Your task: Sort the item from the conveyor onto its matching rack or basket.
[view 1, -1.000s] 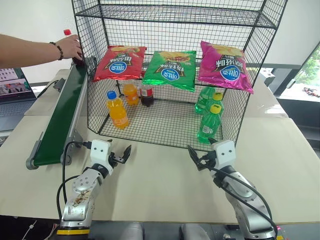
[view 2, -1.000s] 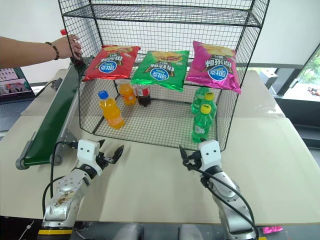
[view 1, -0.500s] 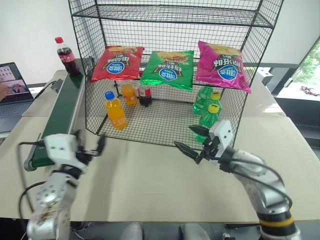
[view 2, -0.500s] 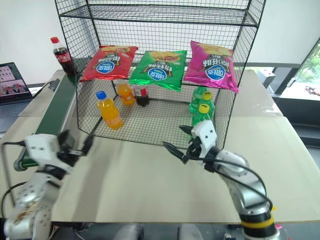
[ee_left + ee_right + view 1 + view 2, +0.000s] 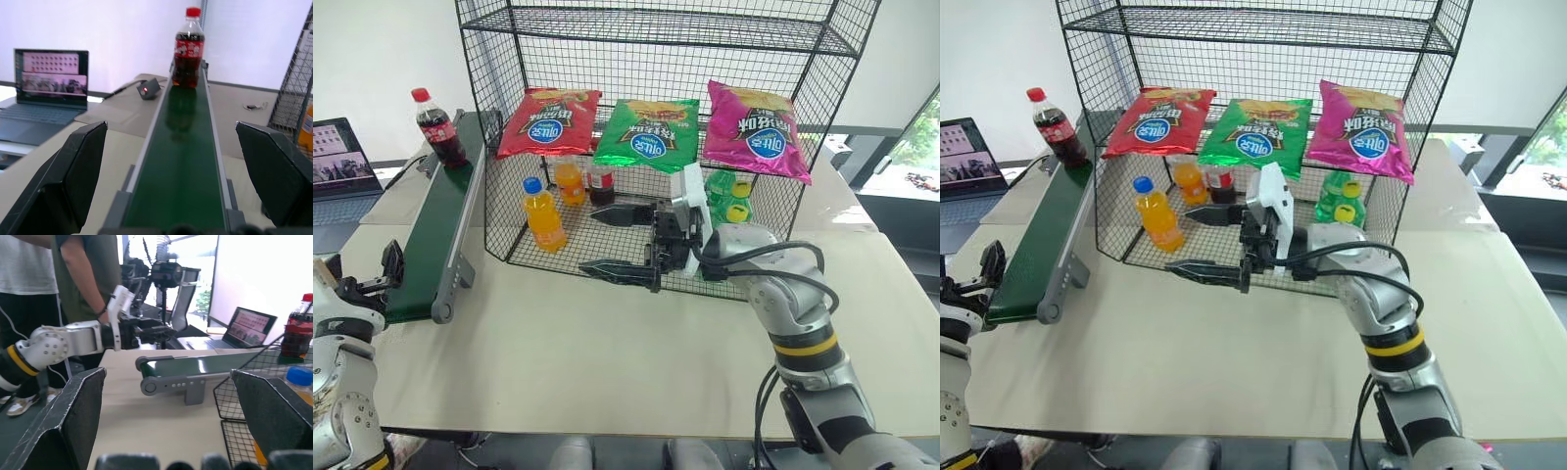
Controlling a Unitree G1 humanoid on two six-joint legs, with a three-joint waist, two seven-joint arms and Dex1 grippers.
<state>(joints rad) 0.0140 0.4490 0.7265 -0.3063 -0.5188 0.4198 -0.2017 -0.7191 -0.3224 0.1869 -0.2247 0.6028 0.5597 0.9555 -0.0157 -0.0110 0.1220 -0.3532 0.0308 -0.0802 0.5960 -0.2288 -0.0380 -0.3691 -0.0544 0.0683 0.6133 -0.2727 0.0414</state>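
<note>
1. A person's hand that was setting the cola bottle (image 5: 438, 127) down a second ago is gone from the belt. The bottle now stands upright and alone at the far end of the conveyor (image 5: 426, 250), just outside the left wall of the wire rack (image 5: 656, 29). The item is delivered and free to be taken.

2. The left end effector (image 5: 374, 277) has swung out from the table (image 5: 607, 362) in front of the rack to the near end of the conveyor. Its fingers are spread wide and hold nothing. In the left wrist view the belt runs straight away between the two fingers (image 5: 68, 171) to the bottle (image 5: 188, 49), which is well apart from them.

3. The right end effector (image 5: 625, 240) has risen and turned to point across the rack's front, toward the robot's left. Its fingers are also spread, with nothing between them, and they hang before the mesh near the orange-drink bottle (image 5: 542, 214).

4. My reading: the left arm is lining up to meet the bottle at the belt, so the pick has not begun. The rack already holds a cola bottle (image 5: 600, 184) at the back beside an orange one, which suggests where this one belongs.
</note>
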